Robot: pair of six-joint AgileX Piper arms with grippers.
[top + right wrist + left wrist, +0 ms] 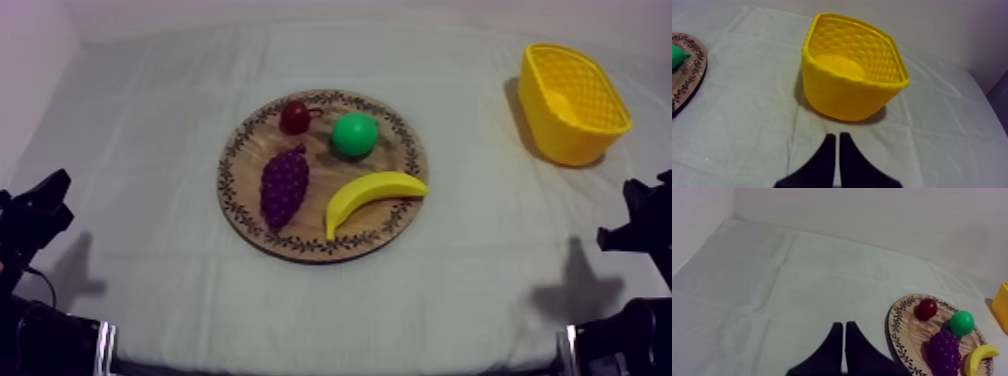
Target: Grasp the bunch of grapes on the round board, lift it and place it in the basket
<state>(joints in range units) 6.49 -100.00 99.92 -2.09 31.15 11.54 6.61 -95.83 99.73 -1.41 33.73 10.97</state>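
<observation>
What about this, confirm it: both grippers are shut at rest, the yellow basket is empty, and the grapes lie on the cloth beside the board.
Wrong on the grapes: the top view shows them on the wooden board, not beside it. The rest holds.

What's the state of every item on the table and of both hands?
Bunch of grapes: lying on the wooden board, ungrasped.
Banana: lying on the board.
Small red fruit: on the board.
Green fruit: on the board.
Yellow basket: upright, empty.
Left hand: shut, empty.
Right hand: shut, empty.
</observation>
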